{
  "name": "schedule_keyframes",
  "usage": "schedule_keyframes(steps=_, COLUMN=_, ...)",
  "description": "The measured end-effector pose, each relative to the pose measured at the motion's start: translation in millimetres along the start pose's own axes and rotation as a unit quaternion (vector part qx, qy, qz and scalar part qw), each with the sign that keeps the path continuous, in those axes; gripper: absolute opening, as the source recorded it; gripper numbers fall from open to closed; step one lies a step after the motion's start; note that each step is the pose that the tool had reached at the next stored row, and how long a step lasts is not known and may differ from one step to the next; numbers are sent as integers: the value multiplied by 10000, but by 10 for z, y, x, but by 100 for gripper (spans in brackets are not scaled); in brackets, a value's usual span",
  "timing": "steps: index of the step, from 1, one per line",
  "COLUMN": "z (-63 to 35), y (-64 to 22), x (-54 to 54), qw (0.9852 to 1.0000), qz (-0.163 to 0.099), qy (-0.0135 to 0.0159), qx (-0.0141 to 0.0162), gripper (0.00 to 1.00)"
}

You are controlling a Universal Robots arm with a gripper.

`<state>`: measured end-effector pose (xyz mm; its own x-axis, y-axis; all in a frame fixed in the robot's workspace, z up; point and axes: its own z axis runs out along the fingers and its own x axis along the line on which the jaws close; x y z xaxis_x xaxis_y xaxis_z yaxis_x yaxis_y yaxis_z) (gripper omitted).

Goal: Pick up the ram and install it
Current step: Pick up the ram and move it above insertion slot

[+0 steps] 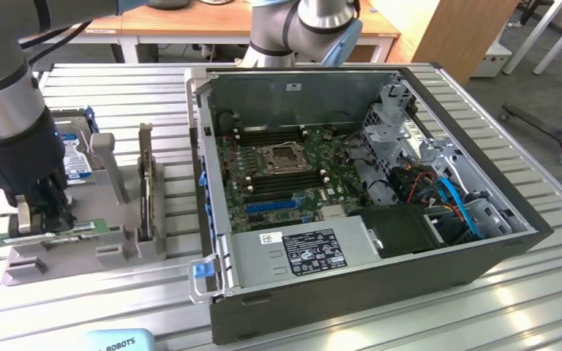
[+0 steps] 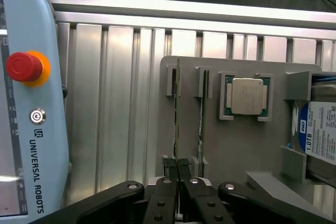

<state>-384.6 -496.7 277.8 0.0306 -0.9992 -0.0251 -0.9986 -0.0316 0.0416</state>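
With its long edge down, the ram (image 1: pixel 88 227) is held just above the grey holder (image 1: pixel 115 252), at about eight o'clock from the open computer case (image 1: pixel 379 285) and well apart from it. The gripper (image 2: pixel 178 165) is clamping the ram, its dark fingers drawn together on the two faces of the thin green board. In the wrist view the ram's far end is raised above a grey slot bracket. A second thin board (image 2: pixel 201 114) is standing on edge just beside the ram, and a square silver processor chip (image 2: pixel 247 96) is lying flat in the next pocket, with a hard drive (image 2: pixel 321 132) beyond it. In the exterior view a tall dark expansion card (image 1: pixel 145 183) is standing upright in the holder at about two o'clock from the gripper. Inside the case, the green motherboard (image 1: pixel 261 183) is facing up. Holder and case are both resting on a slatted metal table (image 1: pixel 515 307).
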Motion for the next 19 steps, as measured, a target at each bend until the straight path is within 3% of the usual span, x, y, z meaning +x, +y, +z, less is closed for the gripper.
schedule_keyframes(steps=19, z=-610, y=26, x=-15, qw=10000, qz=38, qy=-2, qx=1, gripper=12)
